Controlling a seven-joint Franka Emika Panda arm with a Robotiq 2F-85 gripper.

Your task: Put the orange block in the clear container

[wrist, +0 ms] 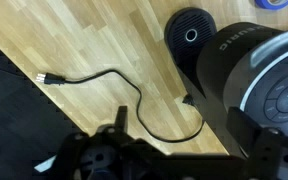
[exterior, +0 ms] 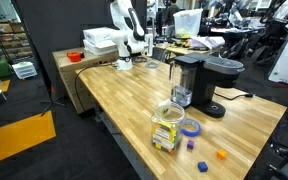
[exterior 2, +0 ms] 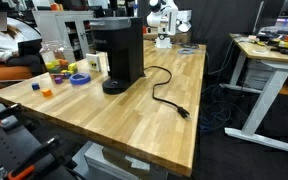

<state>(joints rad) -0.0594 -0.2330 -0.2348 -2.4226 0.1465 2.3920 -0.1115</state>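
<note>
The pincer (wrist: 132,125) hung wide open and empty above the bench (exterior: 114,95), so the step in hand looked like the approach. The orange block (exterior: 222,155) lay well away from it, beyond the coffee maker (exterior: 199,85) and past the clear container (exterior: 166,130). Next, I judged, it needed to cross over and descend onto the block.

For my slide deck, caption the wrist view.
Overhead look at the black coffee maker and its loose power cord on the wooden table.
</note>
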